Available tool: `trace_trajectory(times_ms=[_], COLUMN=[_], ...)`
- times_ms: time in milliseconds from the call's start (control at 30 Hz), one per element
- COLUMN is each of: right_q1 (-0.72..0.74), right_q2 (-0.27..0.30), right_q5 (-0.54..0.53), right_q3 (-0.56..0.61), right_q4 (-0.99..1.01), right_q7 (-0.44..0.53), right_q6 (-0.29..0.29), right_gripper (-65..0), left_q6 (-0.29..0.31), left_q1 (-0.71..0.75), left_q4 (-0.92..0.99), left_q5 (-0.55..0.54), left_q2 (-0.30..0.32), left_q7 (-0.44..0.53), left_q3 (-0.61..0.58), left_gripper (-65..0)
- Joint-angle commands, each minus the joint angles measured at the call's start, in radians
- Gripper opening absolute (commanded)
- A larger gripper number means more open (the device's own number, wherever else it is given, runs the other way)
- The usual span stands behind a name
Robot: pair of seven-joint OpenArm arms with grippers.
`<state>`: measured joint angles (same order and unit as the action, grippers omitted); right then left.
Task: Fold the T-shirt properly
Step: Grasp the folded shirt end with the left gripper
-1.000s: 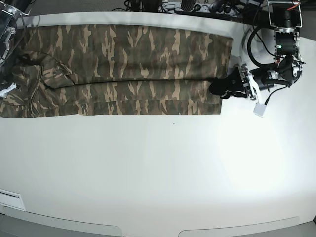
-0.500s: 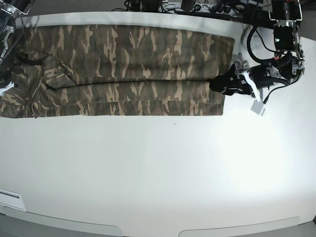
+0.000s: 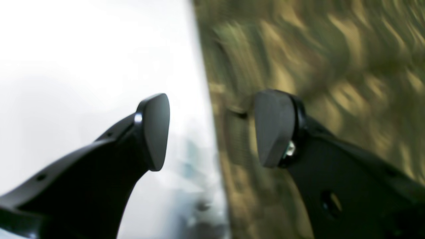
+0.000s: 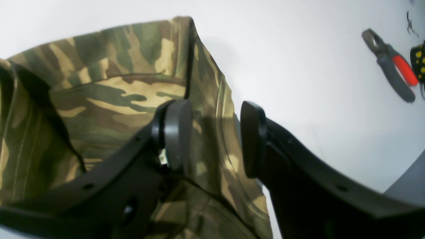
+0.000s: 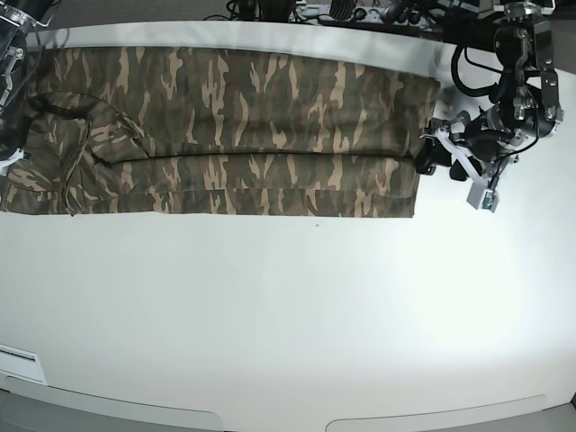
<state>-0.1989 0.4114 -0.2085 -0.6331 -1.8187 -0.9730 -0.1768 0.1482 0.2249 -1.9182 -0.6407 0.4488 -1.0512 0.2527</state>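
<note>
The camouflage T-shirt (image 5: 234, 135) lies folded into a long band across the far side of the white table (image 5: 315, 306). My left gripper (image 5: 427, 157) is at the band's right edge. In the blurred left wrist view the left gripper (image 3: 212, 129) is open. One finger (image 3: 156, 132) is over bare table, the other over the T-shirt (image 3: 332, 66). My right gripper (image 4: 214, 136) straddles a raised fold of the T-shirt (image 4: 116, 99) at the left end. Its pads stand apart and a gap shows at the right pad. In the base view only part of the right arm (image 5: 7, 108) shows.
Pliers with a red handle (image 4: 391, 66) and a black item with yellow dots (image 4: 419, 61) lie on the table beyond the shirt's left end. Cables and gear (image 5: 360, 13) line the table's far edge. A small white block (image 5: 481, 196) hangs from the left arm.
My left gripper has moved right. The shirt's right end has shifted right with it and the band lies wider and flatter. The right arm has hardly moved.
</note>
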Motion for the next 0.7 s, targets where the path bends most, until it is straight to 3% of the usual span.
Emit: trace_trajectory(times_ms=[0, 367, 667], right_q1=[0.008, 0.008, 0.008], right_q2=[0.027, 0.038, 0.038], right_q5=[0.007, 0.006, 0.006], right_q3=[-0.010, -0.010, -0.010], right_q4=[-0.018, -0.018, -0.018], right_q7=[0.018, 0.019, 0.018], right_q6=[0.001, 0.001, 0.001], right_gripper=[-37.6, -37.6, -37.6], left_q6=[-0.017, -0.041, -0.060], left_q1=[-0.003, -0.004, -0.003], left_q4=[-0.005, 0.081, 0.099], left_q5=[0.013, 0.011, 0.013], left_q2=[0.008, -0.095, -0.101], left_q7=[0.012, 0.013, 0.005], left_q3=[0.009, 0.064, 0.082], left_gripper=[-24.5, -24.5, -24.5])
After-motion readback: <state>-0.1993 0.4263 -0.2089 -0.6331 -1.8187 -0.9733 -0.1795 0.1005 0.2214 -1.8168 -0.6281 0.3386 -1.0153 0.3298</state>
